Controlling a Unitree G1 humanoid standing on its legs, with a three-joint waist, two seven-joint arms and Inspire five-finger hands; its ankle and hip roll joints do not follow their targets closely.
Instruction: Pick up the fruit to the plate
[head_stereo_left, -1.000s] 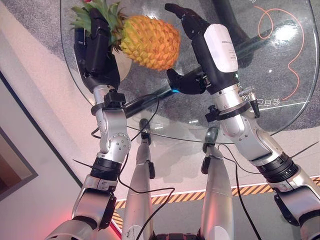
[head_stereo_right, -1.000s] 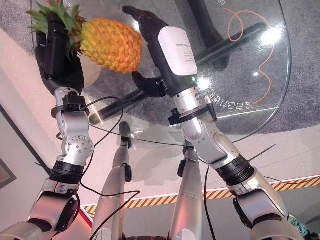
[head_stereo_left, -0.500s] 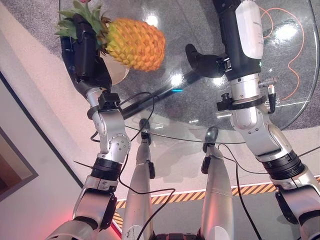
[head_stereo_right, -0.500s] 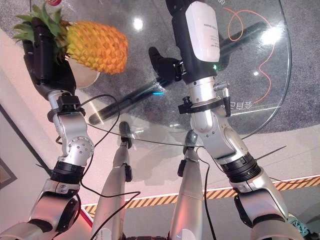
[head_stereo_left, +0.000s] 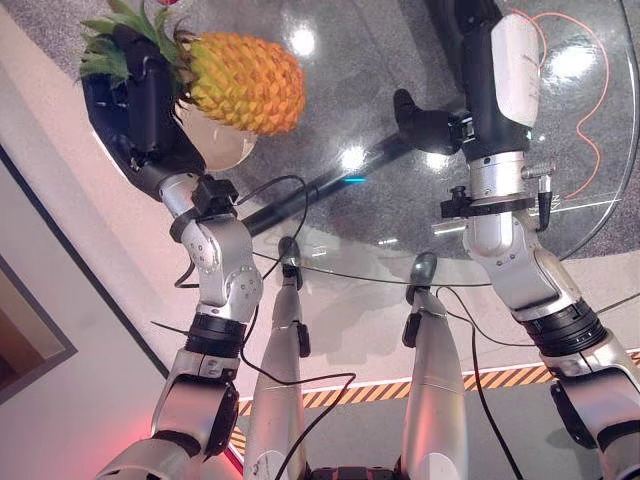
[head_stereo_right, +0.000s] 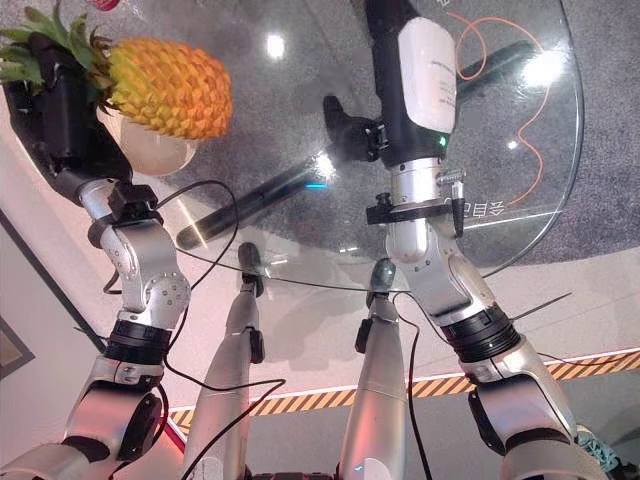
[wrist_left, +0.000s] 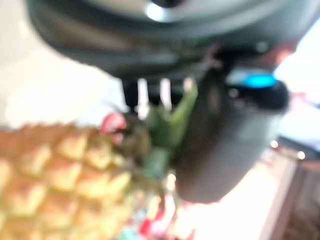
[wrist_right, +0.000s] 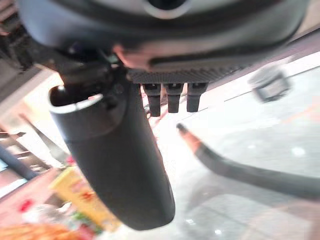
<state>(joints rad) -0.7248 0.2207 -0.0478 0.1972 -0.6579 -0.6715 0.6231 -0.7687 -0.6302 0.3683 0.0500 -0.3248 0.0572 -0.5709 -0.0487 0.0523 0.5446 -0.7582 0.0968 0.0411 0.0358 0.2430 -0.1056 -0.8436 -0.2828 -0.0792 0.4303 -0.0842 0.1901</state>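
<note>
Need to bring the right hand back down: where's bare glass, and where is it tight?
Bare glass table lies around the right hand, toward the orange cord. The near edge in the middle is bare too. It is crowded on the left, where the left hand holds the pineapple over the plate.

Bare glass table (head_stereo_left: 560, 150) (right side)

Pineapple (head_stereo_left: 243, 82): orange-yellow skin, diamond scale pattern, green spiky crown. Plate (head_stereo_left: 222, 147) under it: plain off-white. Left hand (head_stereo_left: 140, 105) on the crown: black. Right hand (head_stereo_left: 470, 75), right of the pineapple: black with a white back panel. Tabletop (head_stereo_left: 590, 215): clear glass, speckled grey floor (head_stereo_left: 590, 245) under it. Orange cable (head_stereo_left: 585, 120) beyond the right hand.
</note>
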